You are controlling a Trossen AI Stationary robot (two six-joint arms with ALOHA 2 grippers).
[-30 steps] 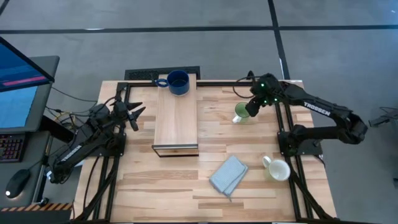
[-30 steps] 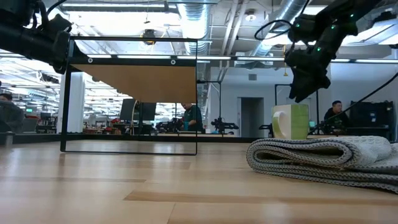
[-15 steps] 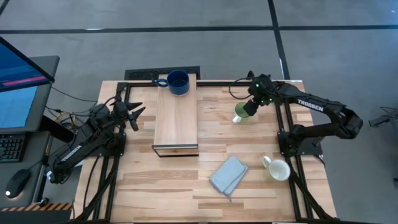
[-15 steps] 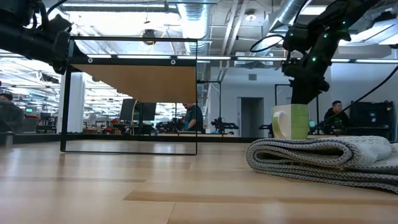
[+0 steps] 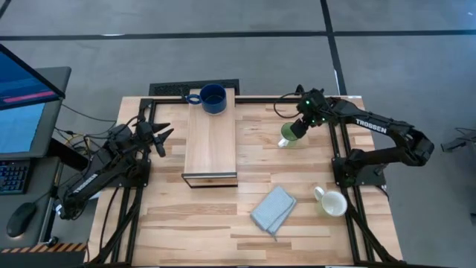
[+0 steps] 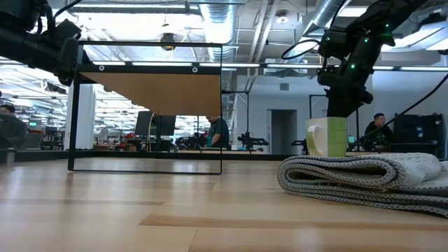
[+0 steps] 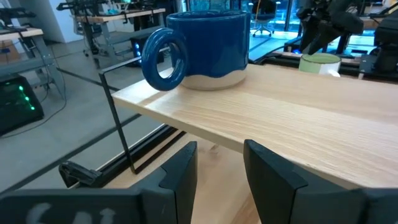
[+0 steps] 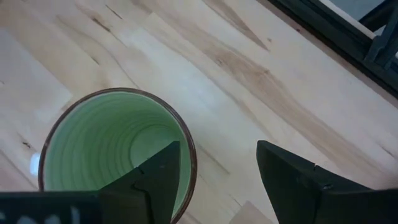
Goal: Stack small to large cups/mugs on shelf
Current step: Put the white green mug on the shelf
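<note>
High view: dark blue mug [image 5: 213, 98] is standing on the shelf [image 5: 211, 145], first item placed; light green mug [image 5: 287, 135] is sitting under the right gripper [image 5: 295, 129]; white mug [image 5: 332, 202] is waiting untouched; arm is reading "TROSSEN". Low view: no other writing legible. Left wrist view: left gripper [image 7: 219, 163], jaws apart, empty, facing the blue mug. Right wrist view: jaws apart, straddling the green mug's rim, one finger inside, one outside, not yet closed.

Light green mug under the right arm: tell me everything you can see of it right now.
The light green mug stands upright and empty on the wooden tabletop, right of the light-wood shelf. It looks ceramic, with a ribbed green inside, a thin dark rim and a white patch on its side. The right gripper is open just above it, one finger over the rim, the other outside. No contact is visible.
</note>
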